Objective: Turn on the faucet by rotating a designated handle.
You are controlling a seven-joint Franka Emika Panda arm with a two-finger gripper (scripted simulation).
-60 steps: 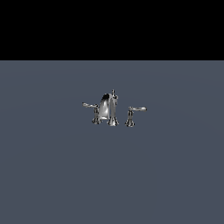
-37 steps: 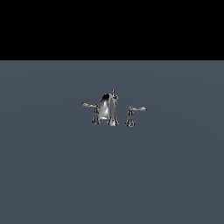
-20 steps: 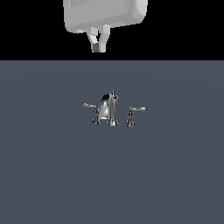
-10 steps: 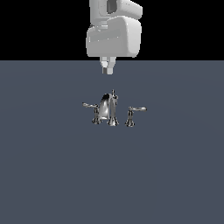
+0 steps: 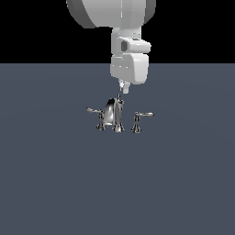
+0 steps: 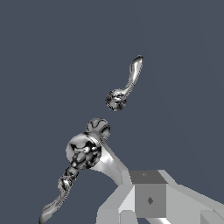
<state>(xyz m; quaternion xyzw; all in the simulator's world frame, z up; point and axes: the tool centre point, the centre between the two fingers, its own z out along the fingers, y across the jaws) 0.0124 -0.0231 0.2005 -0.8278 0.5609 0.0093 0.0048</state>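
Slate-grey floor (image 5: pixel 55 183) spreads beneath the arm, whose gripper (image 5: pixel 123 87), nothing held and its opening not discernible, hangs just above the faucet (image 5: pixel 112 114) spout: approach step, so it must next shift to the handle (image 5: pixel 142 115) on the exterior view's right.

My gripper (image 5: pixel 123 88) hangs just above the faucet (image 5: pixel 113 114), over its spout knob. The faucet stands on the flat floor (image 5: pixel 117 183), mid-scene. The handle (image 5: pixel 141 115) sits on its own post at the exterior view's right, apart from the spout; the other lever (image 5: pixel 94 111) is left, close against it.
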